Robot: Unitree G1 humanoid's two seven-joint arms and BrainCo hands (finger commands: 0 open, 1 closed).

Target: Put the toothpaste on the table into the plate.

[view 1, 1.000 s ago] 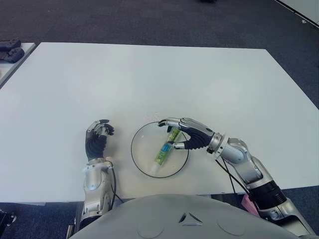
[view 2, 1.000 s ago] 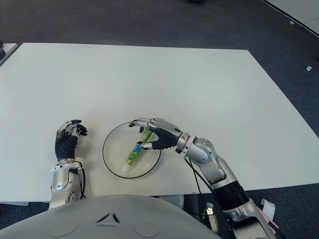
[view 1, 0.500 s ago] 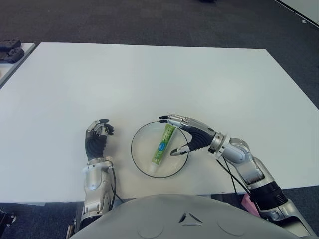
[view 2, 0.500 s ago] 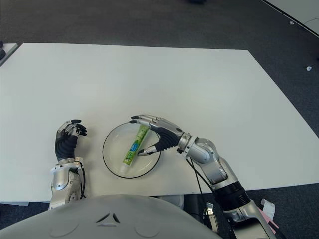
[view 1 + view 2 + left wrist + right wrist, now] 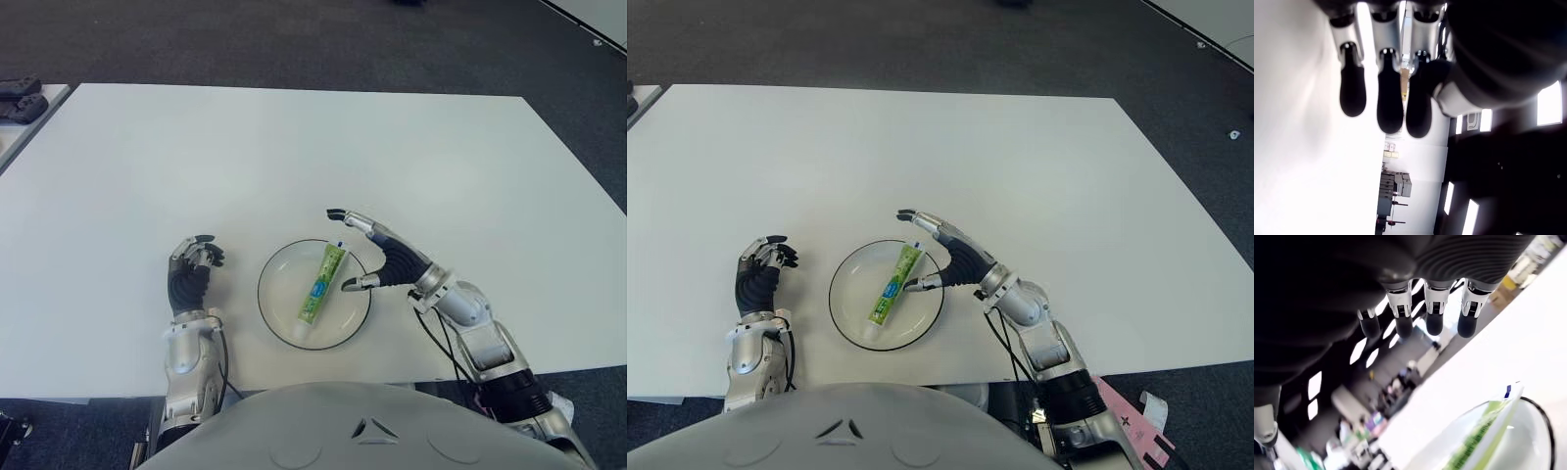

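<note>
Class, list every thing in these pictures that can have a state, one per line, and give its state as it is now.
toothpaste: lying flat in the plate, held by no hand
plate: on the table, holding the toothpaste
right hand: open, fingers spread, at the plate's right edge
left hand: fingers curled, holding nothing, left of the plate
table: bearing the plate

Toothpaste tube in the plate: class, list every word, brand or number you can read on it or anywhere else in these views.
None can be read.
Toothpaste tube, lying in the plate: blue label patch and green print, too small and blurred to read.
Table, right hand, left hand: no text visible.
</note>
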